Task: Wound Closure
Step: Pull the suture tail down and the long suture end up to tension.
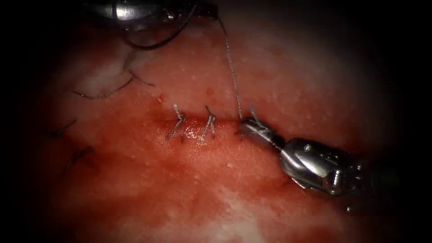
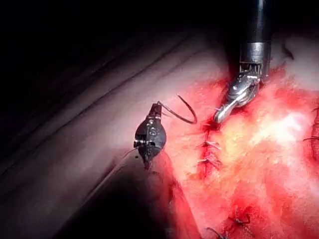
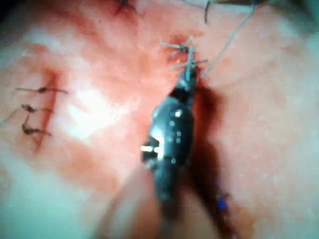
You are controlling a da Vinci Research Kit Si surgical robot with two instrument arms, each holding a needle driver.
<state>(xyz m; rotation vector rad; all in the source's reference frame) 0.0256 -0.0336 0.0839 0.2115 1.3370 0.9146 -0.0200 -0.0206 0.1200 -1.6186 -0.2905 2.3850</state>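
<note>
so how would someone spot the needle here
Find the left end effector, off the tissue beside the cut. The needle arcs from its tip, held at one end, clear of the tissue. Unlike the short thread ends, it is a dark, smooth curve.

No legible text, label, brand, number or sign found in any view. The metal surfaces of both tools carry no readable marking, and nothing is printed on the tissue.
</note>
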